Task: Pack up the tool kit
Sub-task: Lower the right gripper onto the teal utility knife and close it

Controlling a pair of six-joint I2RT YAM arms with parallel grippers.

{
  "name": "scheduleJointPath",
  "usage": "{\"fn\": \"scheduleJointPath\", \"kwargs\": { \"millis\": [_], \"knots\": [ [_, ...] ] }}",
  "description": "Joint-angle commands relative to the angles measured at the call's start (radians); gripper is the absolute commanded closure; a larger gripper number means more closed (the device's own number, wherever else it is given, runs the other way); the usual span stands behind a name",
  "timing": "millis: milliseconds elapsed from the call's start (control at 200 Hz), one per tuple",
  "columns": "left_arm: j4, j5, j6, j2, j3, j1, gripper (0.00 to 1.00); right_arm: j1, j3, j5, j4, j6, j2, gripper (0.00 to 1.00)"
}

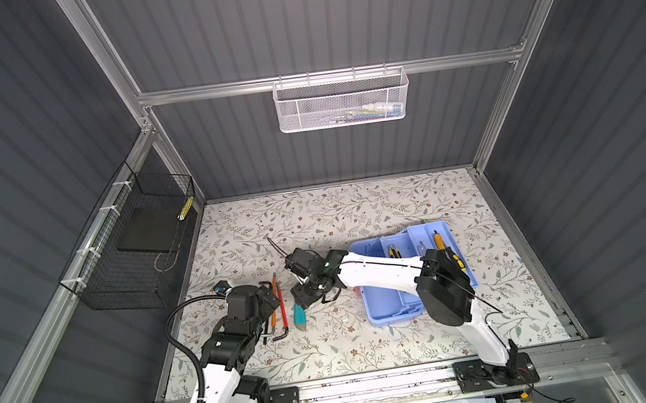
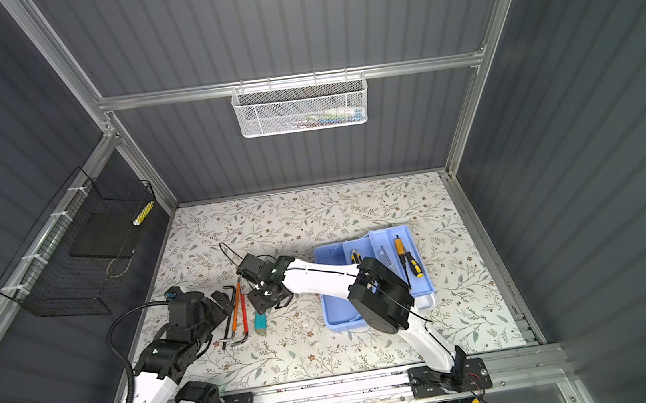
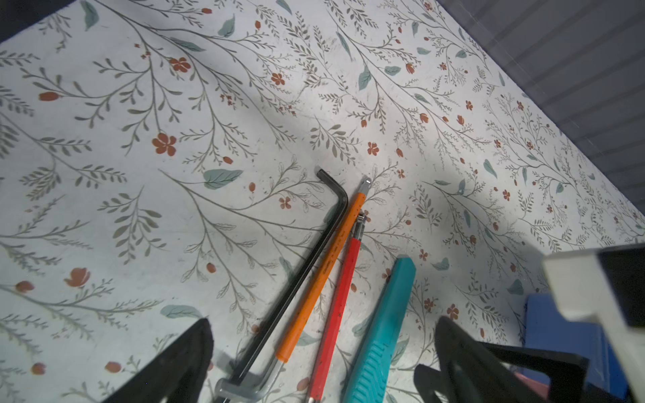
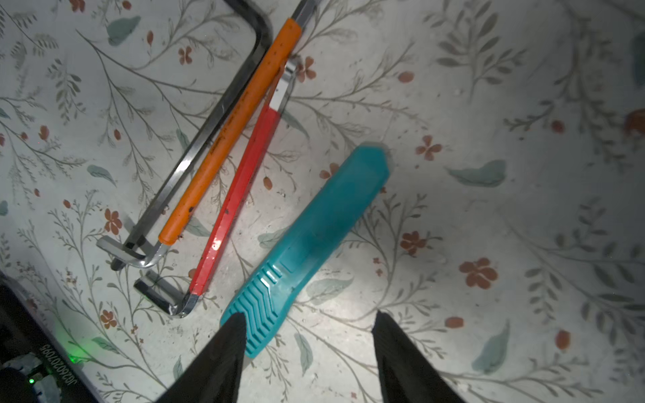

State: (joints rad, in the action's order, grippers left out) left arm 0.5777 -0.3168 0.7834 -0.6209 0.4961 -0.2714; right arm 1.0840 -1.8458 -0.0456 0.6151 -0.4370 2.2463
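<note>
The tool kit, a light blue case with tiered trays, stands open at the right in both top views. A yellow-and-black screwdriver lies in its upper tray. On the table to its left lie a teal utility knife and three hex keys: black, orange and red. My right gripper hangs open just over the knife's ribbed end, one fingertip beside it. My left gripper stands wide open over the hex keys, holding nothing.
A white mesh basket hangs on the back rail. A black wire basket is fixed to the left wall. Grey walls close in the floral table on three sides.
</note>
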Motion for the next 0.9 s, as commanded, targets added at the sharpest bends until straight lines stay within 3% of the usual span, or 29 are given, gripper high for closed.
{"fn": "scheduleJointPath", "kwargs": {
  "millis": [0,896],
  "knots": [
    [0.061,-0.019,0.018,0.023,-0.017,0.003,0.01,0.005,-0.088,0.022,0.086,0.018,0.036,0.38],
    [0.082,-0.022,0.041,0.042,-0.056,0.003,0.01,0.072,-0.332,0.109,0.24,0.09,0.243,0.35]
  ]
}}
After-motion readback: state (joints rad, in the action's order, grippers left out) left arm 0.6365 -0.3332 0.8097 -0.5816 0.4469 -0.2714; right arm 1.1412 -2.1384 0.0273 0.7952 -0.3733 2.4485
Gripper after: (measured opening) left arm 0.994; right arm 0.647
